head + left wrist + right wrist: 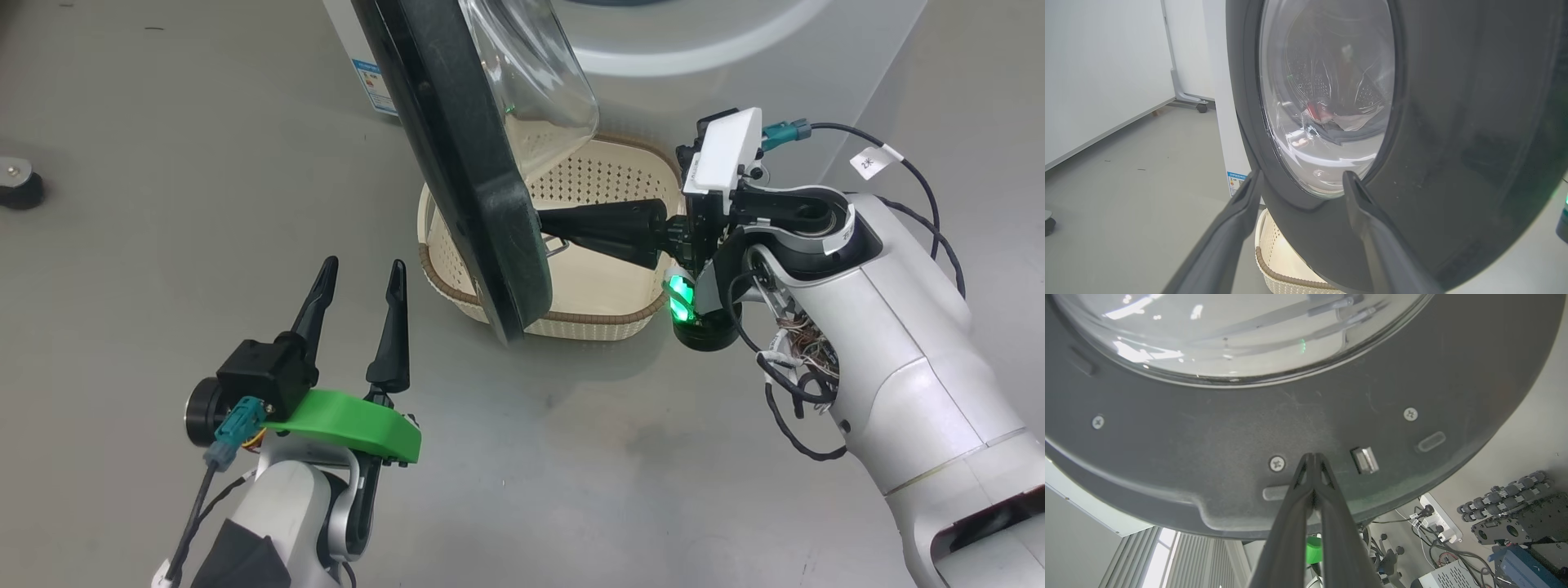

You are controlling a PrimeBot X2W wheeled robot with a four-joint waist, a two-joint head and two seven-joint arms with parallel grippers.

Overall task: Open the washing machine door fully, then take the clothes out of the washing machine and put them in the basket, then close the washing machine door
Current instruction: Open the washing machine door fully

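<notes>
The washing machine door (pixel 457 163) stands partly open, hanging over the empty basket (pixel 608 314) on the floor before the washing machine (pixel 735 73). The right gripper (pixel 1313 457), pinched together, seems to press its tips on the door's inner rim. The left gripper (pixel 364 264) hovers spread wide outside the door, holding nothing. Red clothes (pixel 1316 112) lie in the drum. Unloading and closing are not yet done, and the door overhangs the basket.

This is a robotics lab. A white partition panel (pixel 1106 73) on a caster foot (pixel 1201 107) stands far left. A power strip (pixel 1439 517) and electronics boxes (pixel 1523 565) lie close together.
</notes>
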